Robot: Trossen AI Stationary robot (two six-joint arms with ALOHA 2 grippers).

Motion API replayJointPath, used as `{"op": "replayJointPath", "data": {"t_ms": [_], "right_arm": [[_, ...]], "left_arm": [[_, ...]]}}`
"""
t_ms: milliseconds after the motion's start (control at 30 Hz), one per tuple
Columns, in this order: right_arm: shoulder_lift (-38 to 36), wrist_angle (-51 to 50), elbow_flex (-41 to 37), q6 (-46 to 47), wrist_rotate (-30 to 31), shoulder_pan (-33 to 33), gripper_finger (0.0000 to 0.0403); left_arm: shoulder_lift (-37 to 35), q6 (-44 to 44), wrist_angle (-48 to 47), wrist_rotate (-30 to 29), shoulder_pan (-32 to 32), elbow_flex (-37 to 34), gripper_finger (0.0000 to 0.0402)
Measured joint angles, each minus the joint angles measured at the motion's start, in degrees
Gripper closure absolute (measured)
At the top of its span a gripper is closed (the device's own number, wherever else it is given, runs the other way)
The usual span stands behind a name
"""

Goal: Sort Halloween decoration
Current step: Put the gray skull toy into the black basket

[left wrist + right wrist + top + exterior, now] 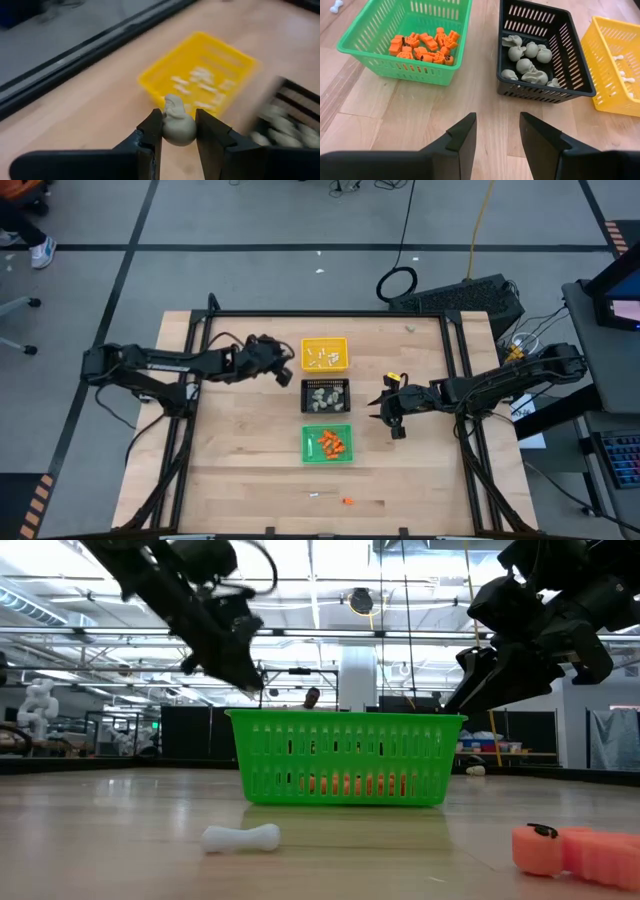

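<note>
A beige-grey skull-shaped lump [178, 126] sits pinched between the left gripper [179, 131] fingers, carried above the table just beside the yellow square plastic tray [200, 75] of white sticks. That's the wrong home: its mates lie in the black slotted tray [546, 55], next along. So this looks like mid-carry; the next move calls for swinging over the black tray, then letting go. The right gripper [497, 131] hangs empty, fingers spread, near the green tray [405, 50] of orange bits. One white bone [241, 838] and an orange piece [568, 850] wait loose on the table.
</note>
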Motion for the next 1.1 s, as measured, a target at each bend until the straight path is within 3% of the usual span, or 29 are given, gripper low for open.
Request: {"op": "replayJointPath", "data": {"t_ms": [433,733,867,1100], "right_arm": [[0.0,0.4,0.0,0.2,0.0,0.0,0.0268],[0.0,0.8,0.0,0.5,0.0,0.0,0.0268],[0.0,0.8,0.0,0.5,0.0,0.0,0.0268],[0.0,0.8,0.0,0.5,0.0,0.0,0.0268]], "left_arm": [[-4.2,13.0,-0.2,3.6,-14.5,0.0,0.0318],[-4.2,17.5,1.7,2.8,-19.3,0.0,0.0318],[-4.2,28.1,4.4,2.7,-20.2,0.0,0.0318],[-4.2,57.2,9.9,2.7,-21.6,0.0,0.0318]]}}
